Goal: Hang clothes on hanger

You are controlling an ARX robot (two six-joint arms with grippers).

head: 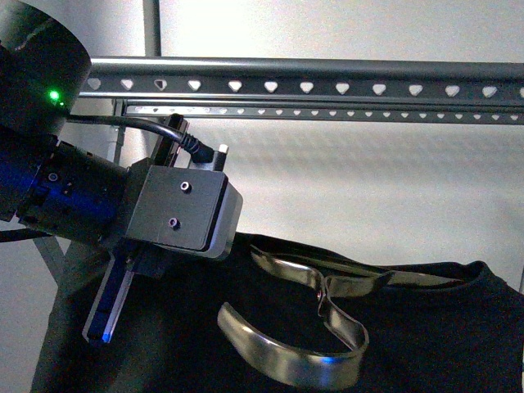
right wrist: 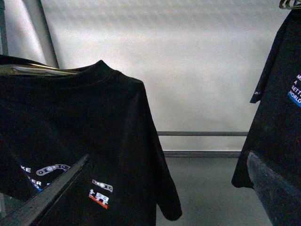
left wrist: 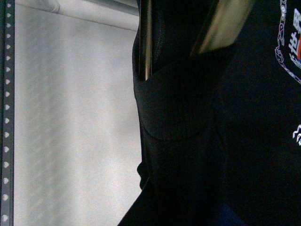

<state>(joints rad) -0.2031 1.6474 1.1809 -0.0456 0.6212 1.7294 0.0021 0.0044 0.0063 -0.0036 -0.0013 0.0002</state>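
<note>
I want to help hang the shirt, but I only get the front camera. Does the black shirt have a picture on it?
Observer: Yes. The right wrist view shows the black T-shirt has a small white and red logo on its front.
Operator: Is it the only shirt there?
Observer: No. A second black shirt with blue and white lettering hangs apart from it.
Operator: What about the arm I can't see?
Observer: The right gripper is open, its fingers spread wide and gripping nothing.
</note>
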